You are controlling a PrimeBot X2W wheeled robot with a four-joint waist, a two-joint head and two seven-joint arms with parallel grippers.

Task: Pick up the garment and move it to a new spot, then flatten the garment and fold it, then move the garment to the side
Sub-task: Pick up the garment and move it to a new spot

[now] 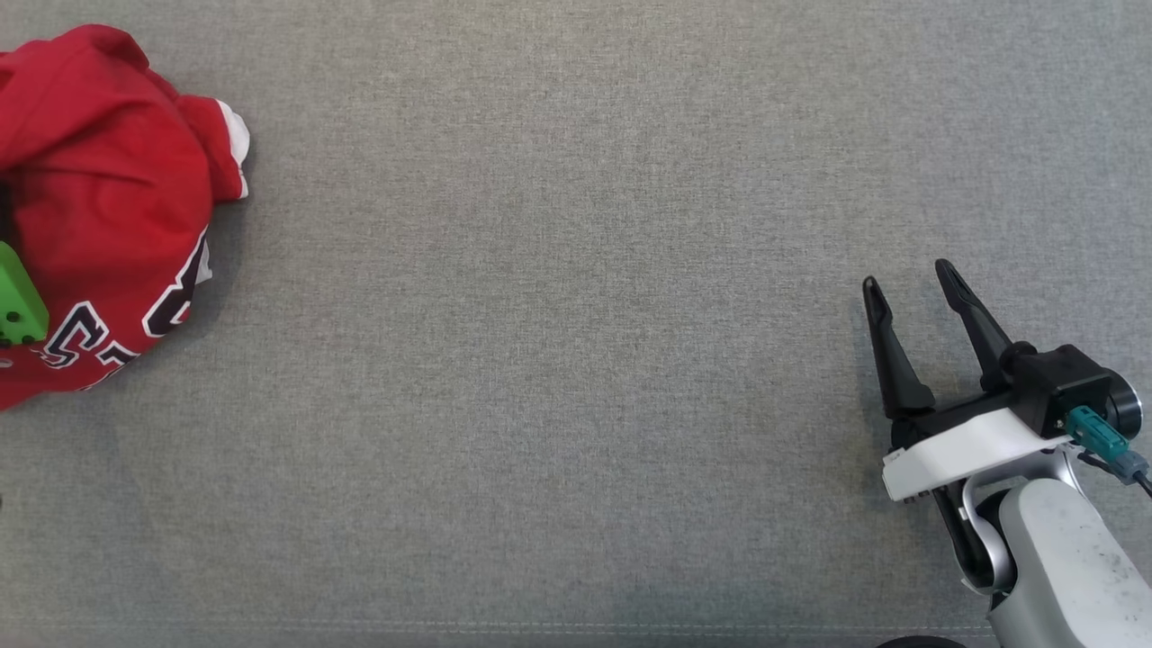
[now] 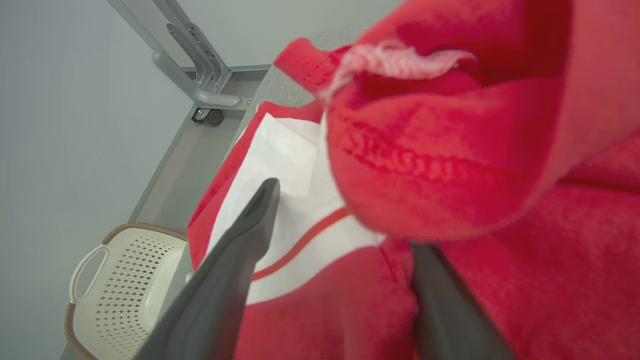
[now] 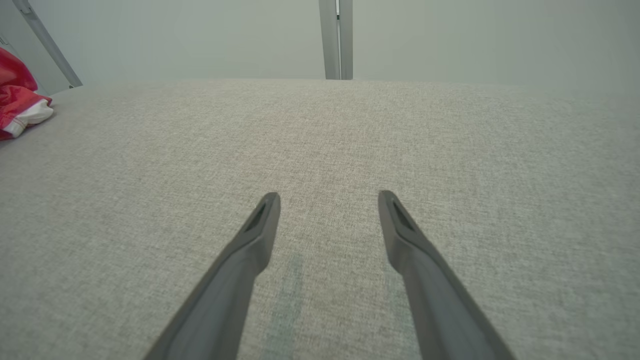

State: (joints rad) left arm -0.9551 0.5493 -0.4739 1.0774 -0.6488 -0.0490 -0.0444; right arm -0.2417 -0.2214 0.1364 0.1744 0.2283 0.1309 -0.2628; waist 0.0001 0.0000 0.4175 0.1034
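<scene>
The red garment point(image 1: 108, 180) lies bunched in a heap at the far left of the grey cloth-covered table point(image 1: 576, 378), its near edge showing dark block lettering outlined in white and a white cuff or trim poking out on its right side. A green part of the left arm point(image 1: 18, 301) shows at the left edge of the head view, against the heap. In the left wrist view the left gripper point(image 2: 332, 210) is buried in the garment with its two dark fingers spread wide. The left finger point(image 2: 240, 250) lies across a white panel crossed by a thin red stripe, while a thick red fold with a stitched hem hangs over the tip of the other finger. Cloth sits between the jaws, but they stand apart and no pinch on it can be seen. Past the table's left edge a white perforated basket point(image 2: 125, 280) with a brown rim stands on the floor, and a grey metal frame point(image 2: 195, 70) rises beyond it against a pale wall. The right gripper point(image 1: 909, 274) hovers at the near right of the table, well apart from the garment, with its fingers pointing toward the far side. Its jaws are fully spread and have hold of nothing, with bare grey cloth between them. In the right wrist view an upright grey post point(image 3: 336, 40) stands behind the table's far edge.
</scene>
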